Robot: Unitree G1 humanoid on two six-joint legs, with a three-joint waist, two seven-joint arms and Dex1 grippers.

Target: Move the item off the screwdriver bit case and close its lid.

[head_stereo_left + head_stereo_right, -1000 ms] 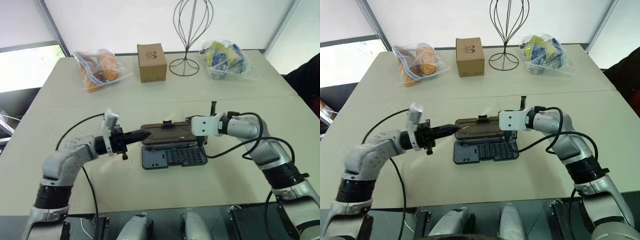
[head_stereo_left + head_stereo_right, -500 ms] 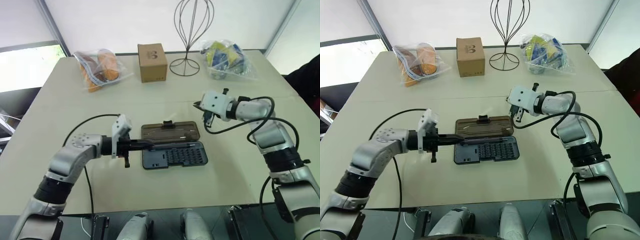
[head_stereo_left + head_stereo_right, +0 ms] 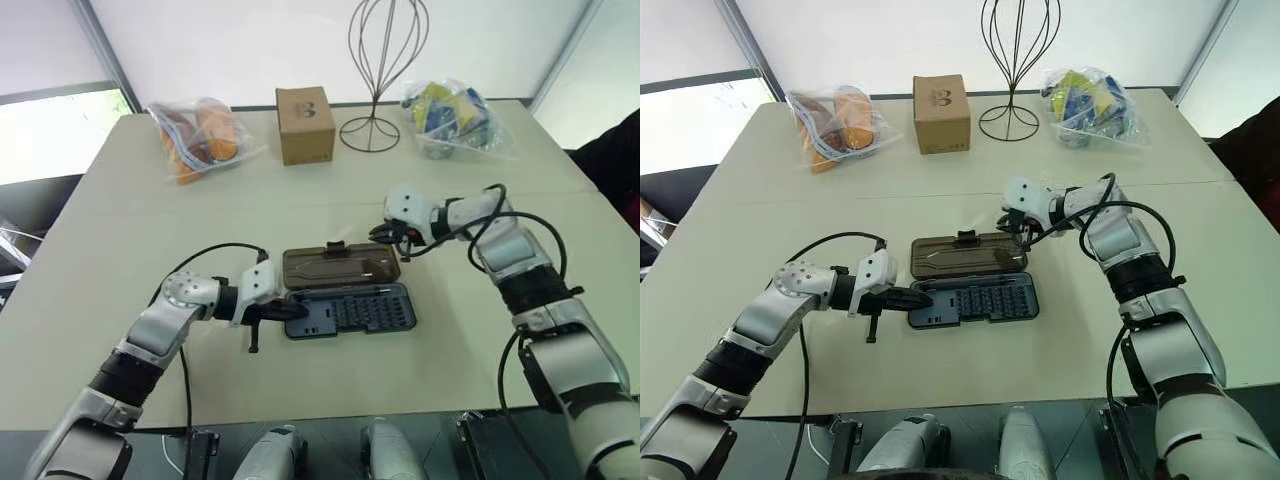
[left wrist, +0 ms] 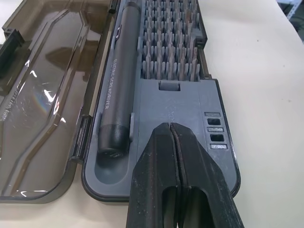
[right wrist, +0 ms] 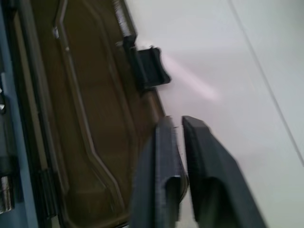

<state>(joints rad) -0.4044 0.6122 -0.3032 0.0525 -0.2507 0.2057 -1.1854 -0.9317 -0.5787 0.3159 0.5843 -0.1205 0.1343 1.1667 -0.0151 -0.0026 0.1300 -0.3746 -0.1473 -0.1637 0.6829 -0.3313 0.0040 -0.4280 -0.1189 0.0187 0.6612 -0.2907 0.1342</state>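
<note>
Left hand (image 4: 174, 142): two matte black, wedge-shaped fingers pressed flat together, holding nothing; tips over the near left corner of the screwdriver bit case (image 3: 350, 312).

Right hand (image 5: 176, 130): two smooth black fingers with a narrow slit between them, empty, gripping nothing; poised by the right end of the lid (image 3: 340, 267), near its far edge.

Screwdriver bit case: flat rectangular tray of dark grey-blue moulded plastic, rounded corners, lying open near the middle of the table (image 3: 300, 200). Contents: dense rows of small metal bits (image 4: 168, 42) standing upright in a ribbed grid; one slim, dark, cylindrical screwdriver handle (image 4: 118, 95) bedded in a channel along the hinge side; a plain flat panel with small rectangular slots at the left end.

Lid: translucent smoky-brown plastic, glossy, with raised moulded outlines; hinged to the tray's far long edge and laid fully back, flat on the table. Small black latch tab (image 3: 336, 245) at the middle of its far long edge.

Table: pale beige, smooth, matte.

Far edge of the table, from the left: clear plastic bag (image 3: 200, 135) of orange and brown contents; small brown cardboard box (image 3: 304, 124); black wire stand (image 3: 382, 70), bulb-shaped on a round base; crinkled clear bag (image 3: 455, 115) of yellow and blue items.
</note>
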